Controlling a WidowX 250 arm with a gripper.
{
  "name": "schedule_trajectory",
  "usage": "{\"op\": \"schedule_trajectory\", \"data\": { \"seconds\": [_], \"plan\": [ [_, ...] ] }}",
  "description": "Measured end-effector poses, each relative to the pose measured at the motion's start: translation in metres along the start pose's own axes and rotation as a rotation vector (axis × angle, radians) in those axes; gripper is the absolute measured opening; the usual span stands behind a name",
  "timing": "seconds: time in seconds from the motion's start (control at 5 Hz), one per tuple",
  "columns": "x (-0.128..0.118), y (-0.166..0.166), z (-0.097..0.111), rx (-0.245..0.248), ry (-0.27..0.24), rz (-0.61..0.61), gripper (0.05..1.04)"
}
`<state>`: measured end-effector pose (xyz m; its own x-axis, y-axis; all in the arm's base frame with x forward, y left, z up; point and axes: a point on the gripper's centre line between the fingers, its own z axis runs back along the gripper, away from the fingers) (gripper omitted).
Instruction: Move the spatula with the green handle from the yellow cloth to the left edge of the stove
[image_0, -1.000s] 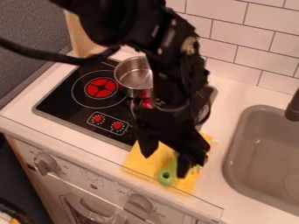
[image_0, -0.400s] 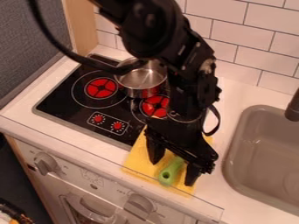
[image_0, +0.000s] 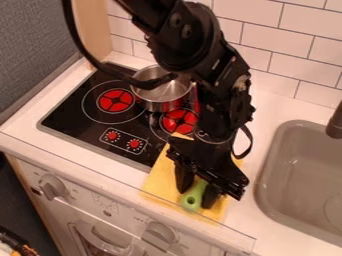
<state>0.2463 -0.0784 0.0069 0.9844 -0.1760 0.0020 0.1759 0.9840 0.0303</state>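
We see green utensil handle (image_0: 194, 199) on yellow cloth (image_0: 159, 181), between stove (image_0: 89, 131) and sink (image_0: 270, 192); gripper (image_0: 197, 190) above, fingers drawn in, holding handle between them. We judge it light, stiff, maybe slick plastic; best grip across its sides, behind holed end, which points to counter's front edge (image_0: 230, 234)

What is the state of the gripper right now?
Gripper: closed on the green handle, one finger along each side; how firmly, I cannot tell.
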Motion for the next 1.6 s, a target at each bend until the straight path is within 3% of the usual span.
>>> {"op": "schedule_trajectory", "data": {
  "seconds": [0.2, 0.6, 0.8, 1.0, 1.2, 1.4, 1.6],
  "plan": [
    [0.000, -0.002, 0.001, -0.011, 0.005, -0.006, 0.338],
    [0.002, 0.017, 0.058, -0.095, -0.137, 0.063, 0.337],
    [-0.003, 0.043, 0.072, -0.090, -0.167, 0.122, 0.337],
    [-0.009, 0.090, 0.073, -0.038, -0.171, 0.208, 0.337],
    [-0.007, 0.134, 0.058, 0.057, -0.153, 0.277, 0.337],
    [-0.004, 0.183, 0.041, 0.095, -0.120, 0.332, 0.337],
    [0.011, 0.233, 0.015, 0.100, -0.055, 0.341, 0.337]
  ]
}}
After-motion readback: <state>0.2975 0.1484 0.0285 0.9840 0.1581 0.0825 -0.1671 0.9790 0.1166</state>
